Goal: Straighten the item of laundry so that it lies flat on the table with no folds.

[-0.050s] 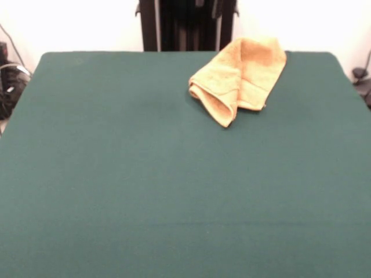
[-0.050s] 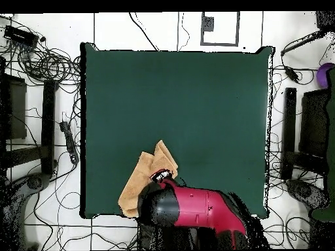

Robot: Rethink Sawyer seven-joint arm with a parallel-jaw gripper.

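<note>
The item of laundry, a mustard-orange terry towel, lies crumpled and folded over itself at the far right of the dark green table. One doubled corner points toward the table's middle. In the overhead view the towel sits at the table's bottom-left edge, and the red arm covers part of it. The gripper shows only as a small dark part at the arm's end, right above the towel. The front view shows no gripper.
Cables and dark stands crowd the floor left of the table in the overhead view, and more stands are on the right. Cables also show at the front view's left edge.
</note>
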